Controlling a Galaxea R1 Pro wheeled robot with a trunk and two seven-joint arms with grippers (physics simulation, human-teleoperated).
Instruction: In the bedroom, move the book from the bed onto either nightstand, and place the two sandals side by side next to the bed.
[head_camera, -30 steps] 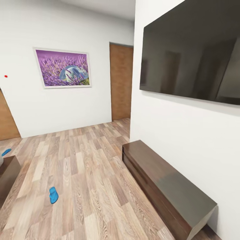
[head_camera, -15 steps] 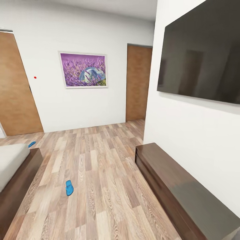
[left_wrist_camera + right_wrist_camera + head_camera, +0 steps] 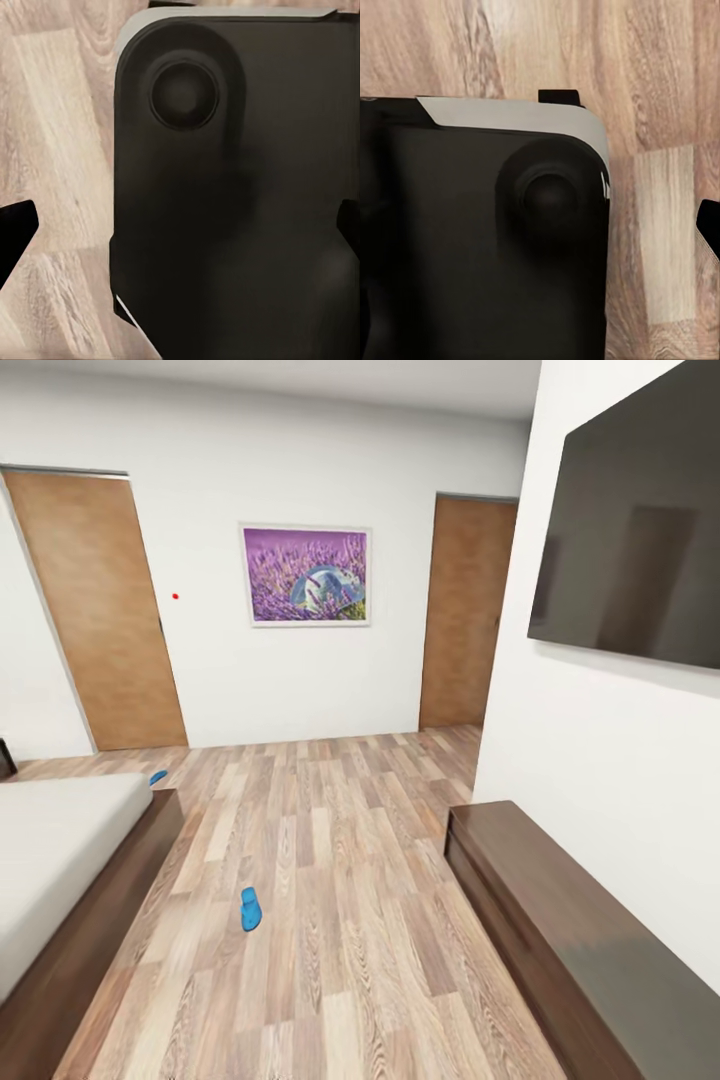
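Note:
The bed (image 3: 112,895) lies at the left of the head view, a dark wooden frame under a plain off-white mattress. One blue sandal (image 3: 250,909) rests on the plank floor between the bed and the cabinet. The other sandal (image 3: 158,777) peeks out past the bed's far corner, near the back wall. The book is out of view. A dark sliver (image 3: 5,758) at the picture's left edge may be a nightstand; I cannot tell. My left gripper (image 3: 180,229) hangs open over my dark base and the floor. My right gripper (image 3: 540,225) looks open too, with one fingertip (image 3: 709,225) showing.
A long dark bench-like cabinet (image 3: 560,930) runs along the right wall under a big black screen (image 3: 640,550). Two wooden doors (image 3: 100,610) (image 3: 465,610) flank a purple painting (image 3: 305,575) on the back wall. Plank floor stretches between bed and cabinet.
The camera has swung left: the whole picture slid right, bringing the bed, the left door and the far sandal further in. Nothing in the room itself has moved.

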